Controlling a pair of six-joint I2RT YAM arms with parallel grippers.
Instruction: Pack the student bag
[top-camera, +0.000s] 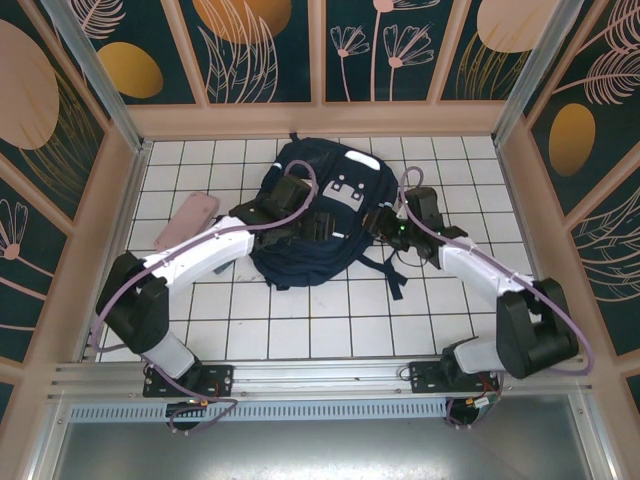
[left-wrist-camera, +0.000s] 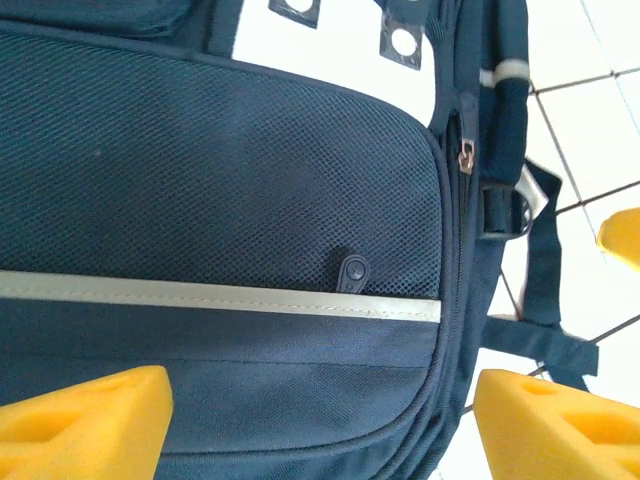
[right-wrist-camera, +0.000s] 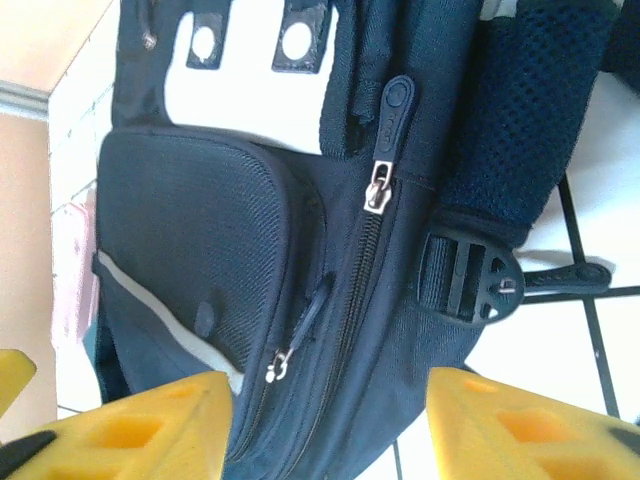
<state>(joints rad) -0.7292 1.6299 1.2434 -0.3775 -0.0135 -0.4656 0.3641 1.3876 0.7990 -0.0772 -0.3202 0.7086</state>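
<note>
1. Arm bases sit at the near edge of the tiled table (top-camera: 300, 325). Both arms reach inward to the student bag (top-camera: 300, 262).
2. left gripper (left-wrist-camera: 320, 405): yellow fingers (left-wrist-camera: 90, 425) spread wide apart, gripping nothing. It is over the bag's mesh front pocket, just near of the reflective stripe (left-wrist-camera: 200, 293). Contact with the fabric: can't tell.
3. right gripper (right-wrist-camera: 330, 400): pads (right-wrist-camera: 130, 430) apart, holding nothing, at the bag's right side. The zipper pull (right-wrist-camera: 395, 105) and buckle (right-wrist-camera: 470, 280) are just ahead of it.
4. The bag lies flat mid-table, slightly far of centre, front face up. The white patches (top-camera: 345, 190) are toward its far end. A strap (top-camera: 393, 275) trails off near-right.
5. A pink flat item (top-camera: 185, 220) lies left of the bag, apart from it, beside the left forearm.
6. Patterned wall panels (top-camera: 260, 50) stand at the far side.
</note>
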